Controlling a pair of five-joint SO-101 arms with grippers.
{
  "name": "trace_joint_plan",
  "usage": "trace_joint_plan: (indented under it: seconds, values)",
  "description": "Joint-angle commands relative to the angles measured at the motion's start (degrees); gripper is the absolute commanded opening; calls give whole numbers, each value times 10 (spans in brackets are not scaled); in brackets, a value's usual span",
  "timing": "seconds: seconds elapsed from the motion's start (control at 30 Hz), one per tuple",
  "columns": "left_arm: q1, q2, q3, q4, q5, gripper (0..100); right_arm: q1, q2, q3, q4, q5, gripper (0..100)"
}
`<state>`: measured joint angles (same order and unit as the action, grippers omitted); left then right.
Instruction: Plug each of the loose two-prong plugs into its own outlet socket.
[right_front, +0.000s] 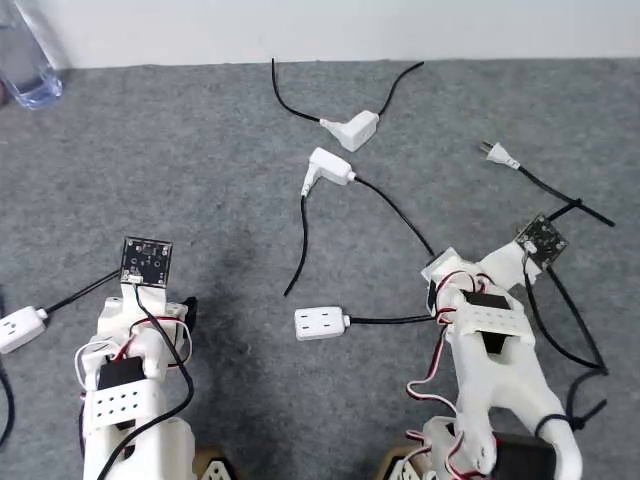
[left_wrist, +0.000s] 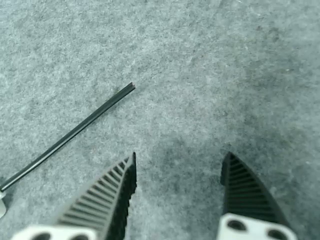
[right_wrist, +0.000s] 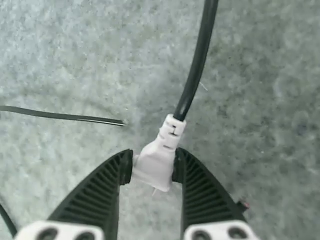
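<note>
Readable text, labels, numbers, signs: none | white plug, centre of the right wrist view: small dark moulded marks on its neck, too small to read

The left arm and right arm are white plastic, trailing red, black and white wires. Their fingers are black, ribbed and pointed.
</note>
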<state>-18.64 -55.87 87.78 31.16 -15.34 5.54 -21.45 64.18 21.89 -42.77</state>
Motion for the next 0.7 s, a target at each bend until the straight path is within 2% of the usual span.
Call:
trace_joint_plan:
  seconds: [0.0,0.07,0.13,0.4,0.53,0.67]
  values:
    - [3,-8,-2,-14,-7,258,5,-22,0,-15,-5,9]
    - [3,-8,-2,-14,-7,258,3,-22,-2,-15,-3,15]
    - [3,-8,-2,-14,-7,258,-10,-22,-2,-11,-2,67]
    - [3,-8,-2,-14,-7,258,-64,-22,6,-9,-2,511]
    - [3,-8,-2,-14,-7,258,-75,-24,-2,-9,18,537]
    - [3,-8,-2,-14,-7,258,-81,-69,-55,81,126,537]
